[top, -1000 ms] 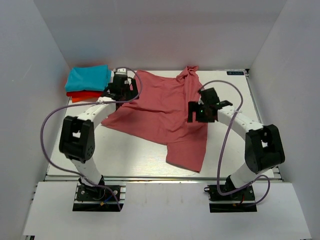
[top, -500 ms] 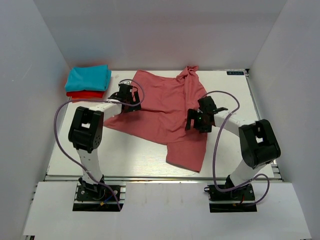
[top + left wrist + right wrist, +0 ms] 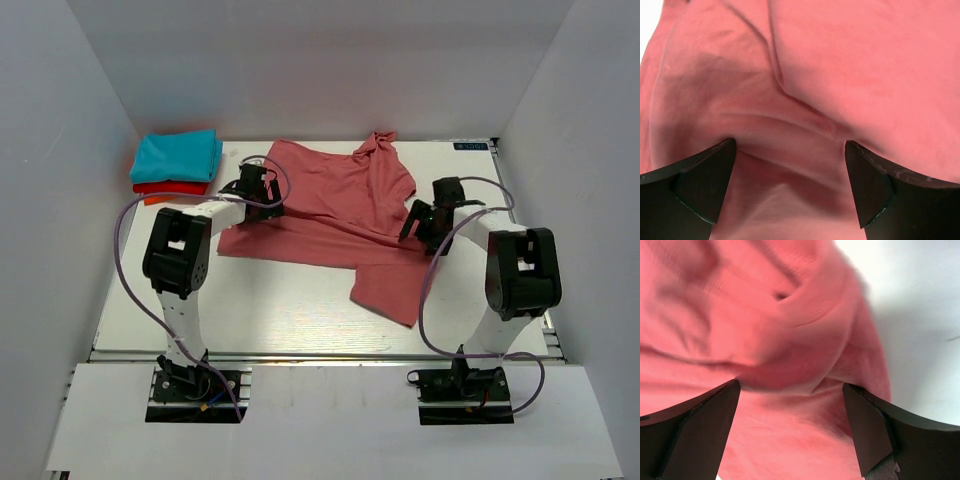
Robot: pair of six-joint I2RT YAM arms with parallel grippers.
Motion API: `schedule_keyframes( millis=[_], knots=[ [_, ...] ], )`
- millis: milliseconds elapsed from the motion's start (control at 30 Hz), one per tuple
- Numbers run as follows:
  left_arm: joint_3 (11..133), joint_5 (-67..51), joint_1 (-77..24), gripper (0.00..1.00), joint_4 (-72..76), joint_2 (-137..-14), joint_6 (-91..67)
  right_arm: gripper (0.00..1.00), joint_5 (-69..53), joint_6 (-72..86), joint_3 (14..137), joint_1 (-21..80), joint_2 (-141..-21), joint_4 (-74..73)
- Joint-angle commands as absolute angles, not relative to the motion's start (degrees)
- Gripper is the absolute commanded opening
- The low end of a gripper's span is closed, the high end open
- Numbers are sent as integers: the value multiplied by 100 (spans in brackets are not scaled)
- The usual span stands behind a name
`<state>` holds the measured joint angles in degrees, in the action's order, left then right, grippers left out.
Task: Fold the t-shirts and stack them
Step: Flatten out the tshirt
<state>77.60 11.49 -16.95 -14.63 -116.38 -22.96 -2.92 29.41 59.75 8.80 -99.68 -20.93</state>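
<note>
White tabletop (image 3: 270,310) bears a limp salmon-pink t-shirt (image 3: 330,200); left gripper (image 3: 256,188) and right gripper (image 3: 424,216) gape empty over its edges, likely the best pinch points.

My left gripper (image 3: 257,190) has drawn nearer, away from the turquoise t-shirt (image 3: 178,155), onto the left edge of the salmon-pink t-shirt (image 3: 330,200). My right gripper (image 3: 420,221) has swung right to its right edge. Its near flap has shifted right.
</note>
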Motion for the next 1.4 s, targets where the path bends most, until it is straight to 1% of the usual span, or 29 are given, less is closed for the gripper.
schedule_keyframes(
  millis=[0,133,267,333,367,467,533,633,733,833,867,1000,1067,1100,1133,1167,1300,1367],
  knots=[
    [7280,405,-1705,100,-1469,-10866,-2197,90,527,2699,6089,378,-10590,-2847],
    [6523,412,-1714,100,-1161,-10267,-2250,90,763,2593,6591,-147,-10976,-3084],
    [6311,684,-1713,100,-1485,-10073,-2320,90,958,2470,6697,-343,-10741,-3225],
    [6258,782,-1714,100,-1547,-9950,-2320,90,941,2294,6636,-334,-10302,-3252],
    [6258,660,-1766,100,-1547,-9775,-2320,90,940,2259,6627,-317,-10205,-3261],
    [6092,457,-1767,100,-1547,-9380,-2320,90,775,2145,6487,-290,-9398,-3322],
    [5916,457,-1767,100,-1381,-8765,-2320,90,695,2030,6355,-281,-9133,-3287],
    [5328,404,-1767,100,-1327,-8080,-2391,90,475,2083,5909,-237,-8204,-3173],
    [5029,352,-1767,100,-1546,-7779,-2452,90,465,2240,5583,-246,-7684,-3050],
    [4547,27,-1767,100,-1626,-7533,-2513,90,615,2486,5274,-246,-7208,-3199],
    [4405,-139,-1767,95,-1574,-7480,-2514,90,641,2531,5204,-263,-7129,-3338],
    [3773,-202,-1767,90,-1661,-7278,-2689,90,730,2838,4870,-281,-6673,-3699],
    [3552,-202,-1767,81,-1574,-7085,-2751,90,564,3005,4564,-281,-6444,-3735],
    [3351,-254,-1767,78,-1573,-6953,-2751,90,580,3084,4475,-290,-6303,-3761],
    [3262,-316,-1767,78,-1495,-6874,-2751,90,597,3085,4413,-299,-6250,-3779],
    [3156,-369,-1767,74,-1372,-6795,-2751,90,641,3181,4238,-299,-6101,-3771],
    [2612,-536,-1767,74,-934,-6444,-2751,90,677,3217,4026,-308,-5906,-3919],
    [2558,-650,-1767,74,-792,-6442,-2620,90,642,3226,3946,-299,-5968,-3981]
  ],
)
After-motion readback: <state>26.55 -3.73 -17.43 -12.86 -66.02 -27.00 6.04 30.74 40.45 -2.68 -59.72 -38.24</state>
